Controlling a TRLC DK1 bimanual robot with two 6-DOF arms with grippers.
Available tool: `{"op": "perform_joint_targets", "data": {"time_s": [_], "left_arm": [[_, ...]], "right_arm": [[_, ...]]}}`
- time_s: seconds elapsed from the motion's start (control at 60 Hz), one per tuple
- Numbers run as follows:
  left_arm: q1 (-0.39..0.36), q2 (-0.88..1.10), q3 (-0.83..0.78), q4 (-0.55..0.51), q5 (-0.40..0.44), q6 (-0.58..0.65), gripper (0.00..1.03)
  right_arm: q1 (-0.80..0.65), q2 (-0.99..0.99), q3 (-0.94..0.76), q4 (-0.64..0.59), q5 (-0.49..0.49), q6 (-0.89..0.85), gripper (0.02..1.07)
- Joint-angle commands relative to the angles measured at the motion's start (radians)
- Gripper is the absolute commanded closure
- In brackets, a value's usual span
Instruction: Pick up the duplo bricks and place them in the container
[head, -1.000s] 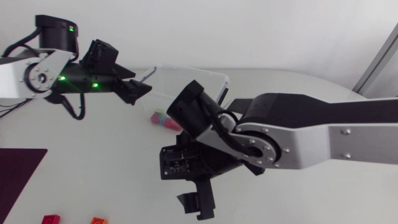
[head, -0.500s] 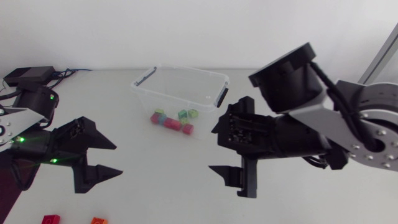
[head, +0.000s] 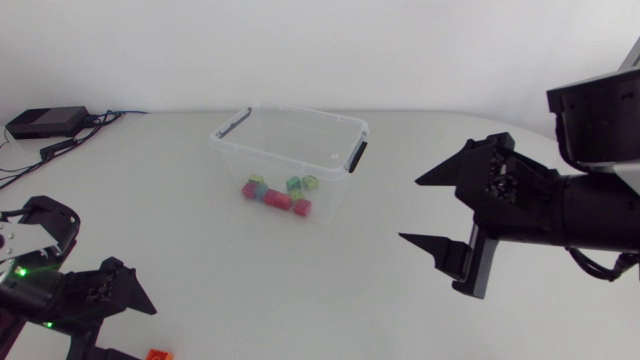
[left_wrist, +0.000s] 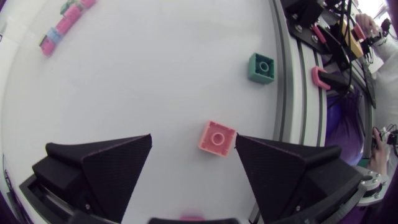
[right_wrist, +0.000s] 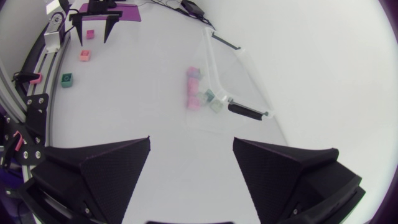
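A clear plastic container (head: 345, 130) stands at the back middle of the table with several coloured bricks (head: 275, 193) inside. My left gripper (head: 130, 330) hovers open at the front left edge. In its wrist view a pink brick (left_wrist: 217, 138) lies on the table between the tips of that gripper (left_wrist: 193, 143), untouched, and a green brick (left_wrist: 262, 67) lies farther ahead. An orange brick (head: 157, 354) shows at the front edge. My right gripper (head: 428, 212) hangs open and empty, right of the container (right_wrist: 217, 74).
The loose bricks lie close to the table's front edge and its metal rail (left_wrist: 286, 93). A black box with cables (head: 45, 122) sits at the back left. A purple mat (right_wrist: 124, 12) lies beyond the left gripper.
My left arm swung from the container down to the front left corner, over the loose bricks. My right arm drew back from the middle to the right. Both grippers stayed open.
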Motion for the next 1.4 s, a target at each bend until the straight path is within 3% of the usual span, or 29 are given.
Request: {"op": "perform_joint_targets", "data": {"time_s": [0.0, 0.267, 0.55, 0.683, 0.833, 0.95, 1.117, 1.283, 1.383], "left_arm": [[-0.013, -0.026, -0.055, -0.020, -0.014, 0.066, 0.11], [-0.124, -0.045, -0.135, -0.008, -0.066, 0.057, 0.18], [-0.176, 0.015, -0.099, 0.023, -0.099, 0.019, 0.21], [-0.220, 0.087, -0.063, 0.025, -0.127, -0.017, 0.36], [-0.256, 0.136, -0.018, 0.045, -0.129, -0.060, 0.38], [-0.282, 0.176, -0.006, 0.084, -0.142, -0.090, 0.45], [-0.291, 0.221, 0.016, 0.098, -0.155, -0.101, 0.69], [-0.288, 0.211, 0.042, 0.098, -0.155, -0.106, 0.69], [-0.289, 0.198, 0.086, 0.086, -0.155, -0.126, 0.75]], "right_arm": [[-0.029, -0.035, -0.042, -0.026, -0.018, 0.012, 0.11], [-0.071, -0.094, -0.066, -0.061, -0.028, 0.004, 0.11], [-0.094, -0.125, -0.060, -0.092, -0.041, 0.000, 0.11], [-0.094, -0.133, -0.052, -0.104, -0.041, 0.000, 0.11], [-0.095, -0.150, -0.056, -0.116, -0.041, 0.000, 0.11], [-0.103, -0.165, -0.063, -0.123, -0.043, -0.005, 0.11], [-0.140, -0.177, -0.059, -0.142, -0.066, -0.020, 0.11], [-0.141, -0.183, -0.066, -0.146, -0.068, -0.023, 0.11], [-0.141, -0.186, -0.065, -0.146, -0.068, -0.022, 0.11]]}}
